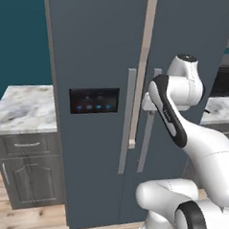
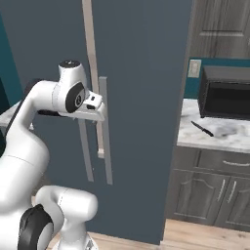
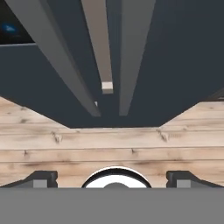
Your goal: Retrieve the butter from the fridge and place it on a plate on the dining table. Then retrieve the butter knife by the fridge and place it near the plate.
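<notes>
The slate-grey fridge (image 1: pixel 96 53) stands right in front of me, and its doors hide the inside, so the butter is hidden. My gripper (image 3: pixel 113 179) is open with nothing between its tips, which stand far apart. It points down at the wooden floor, close beside the right door's grey bar handle (image 2: pixel 105 141). In the right base view my gripper (image 2: pixel 93 116) hangs at the height of that handle's upper part. The butter knife (image 2: pixel 202 129), thin and dark, lies on the marble counter to the right of the fridge. The plate and the dining table are out of view.
A black microwave (image 2: pixel 227 97) sits on the right counter (image 2: pixel 215 139) behind the knife. A second marble-topped cabinet (image 1: pixel 25 108) stands left of the fridge. A beige strip (image 1: pixel 143 65) runs between the two door handles. The black panel with blue lights (image 1: pixel 94 101) is on the left door.
</notes>
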Available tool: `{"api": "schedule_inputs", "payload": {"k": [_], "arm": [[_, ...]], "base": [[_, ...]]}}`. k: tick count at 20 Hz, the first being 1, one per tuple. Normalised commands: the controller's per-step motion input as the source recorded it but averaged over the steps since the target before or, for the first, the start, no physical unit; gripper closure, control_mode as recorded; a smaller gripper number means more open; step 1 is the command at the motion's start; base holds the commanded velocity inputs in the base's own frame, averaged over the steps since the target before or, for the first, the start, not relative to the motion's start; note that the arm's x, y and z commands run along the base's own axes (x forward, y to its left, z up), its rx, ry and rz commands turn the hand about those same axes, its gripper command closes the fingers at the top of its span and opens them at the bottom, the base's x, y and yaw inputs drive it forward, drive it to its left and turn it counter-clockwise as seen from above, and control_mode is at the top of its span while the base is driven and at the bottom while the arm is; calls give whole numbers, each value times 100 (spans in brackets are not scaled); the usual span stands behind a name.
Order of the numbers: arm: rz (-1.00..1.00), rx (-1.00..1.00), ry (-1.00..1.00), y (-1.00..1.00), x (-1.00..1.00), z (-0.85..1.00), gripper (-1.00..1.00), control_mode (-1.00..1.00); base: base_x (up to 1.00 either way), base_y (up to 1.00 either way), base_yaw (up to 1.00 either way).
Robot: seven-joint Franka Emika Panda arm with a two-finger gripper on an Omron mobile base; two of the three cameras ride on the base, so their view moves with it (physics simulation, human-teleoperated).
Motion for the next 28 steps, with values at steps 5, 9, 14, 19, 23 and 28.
{"api": "schedule_inputs", "payload": {"k": [5, 9, 14, 19, 23, 28], "arm": [[0, 0, 0, 0, 0, 0, -100, 100], [0, 0, 0, 0, 0, 0, -100, 100], [0, 0, 0, 0, 0, 0, -100, 100], [0, 0, 0, 0, 0, 0, -100, 100], [0, 0, 0, 0, 0, 0, -100, 100], [0, 0, -5, -6, 40, -32, -100, -100]], "base": [[-14, 0, 0], [-32, 0, -3], [-44, 0, -8], [-32, 0, -7], [-10, 1, -3], [0, 0, 0]]}}
